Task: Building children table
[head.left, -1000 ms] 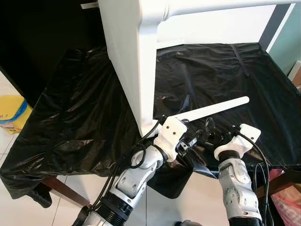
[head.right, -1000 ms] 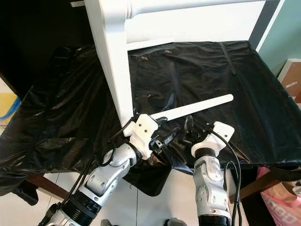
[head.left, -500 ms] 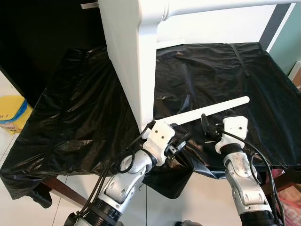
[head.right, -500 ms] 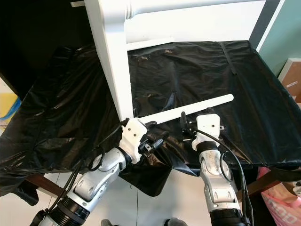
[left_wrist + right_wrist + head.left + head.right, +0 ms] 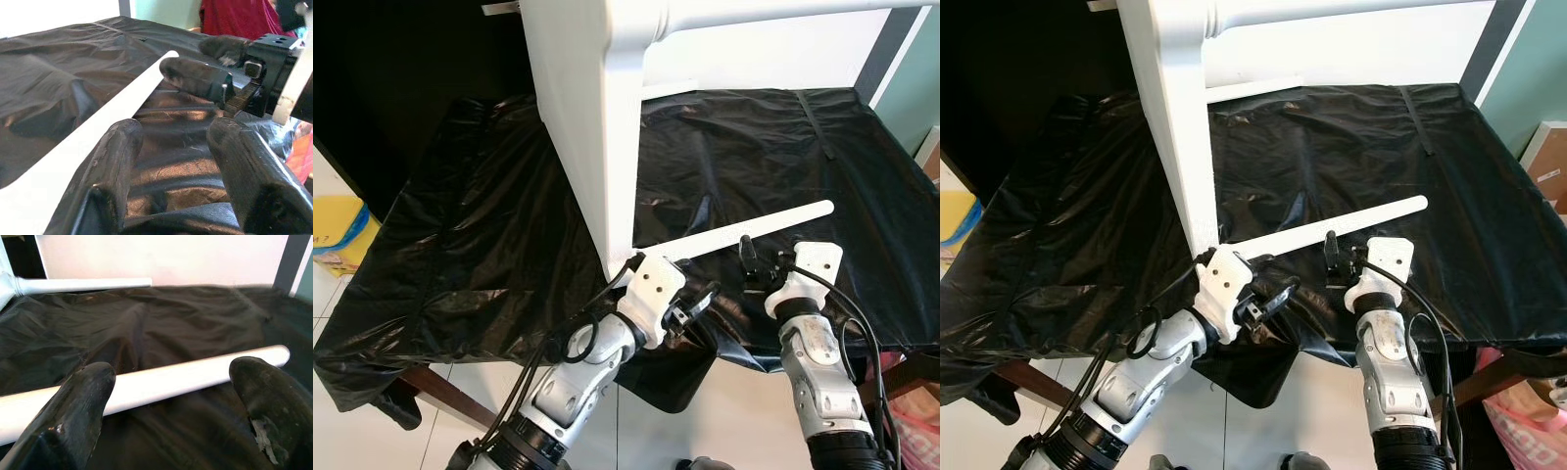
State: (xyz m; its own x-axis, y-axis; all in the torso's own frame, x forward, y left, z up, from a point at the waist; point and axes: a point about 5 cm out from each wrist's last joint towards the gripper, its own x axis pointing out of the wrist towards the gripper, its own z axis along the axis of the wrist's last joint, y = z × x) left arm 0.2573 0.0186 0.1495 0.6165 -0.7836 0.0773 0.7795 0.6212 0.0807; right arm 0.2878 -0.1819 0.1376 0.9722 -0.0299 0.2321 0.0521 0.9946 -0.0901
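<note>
— Black plastic sheeting (image 5: 460, 245) covers the whole tabletop, wrinkled and hanging over its near edge. Where does the loose piece lie?

— The white table leg (image 5: 754, 230) lies flat on the sheeting near the front edge, running at a slant from the foot of the big white table frame (image 5: 587, 127) out toward the robot's right, its rounded tip farthest away.

— And the frame itself?

— It stands on the sheeting, one broad white post coming down close to the leg's near end, with a white crossbar at the top.

— How are the grippers placed?

— The left gripper (image 5: 690, 302) is at the tabletop's front edge, just below the leg's near end. In its wrist view the two fingers (image 5: 115, 161) stand apart with only black sheeting between them; the leg runs alongside the outside of one finger, very close, though I cannot tell whether it touches.

— And the right?

— The right gripper (image 5: 756, 266) is just beside the leg's middle, on the near side. Its fingers (image 5: 83, 399) are spread wide, and the wrist view shows the leg crossing just beyond the two tips, not between them. Neither gripper holds anything.

— How near are the two grippers?

— Close; the left wrist view shows the right gripper's finger just ahead, beside the leg.
</note>
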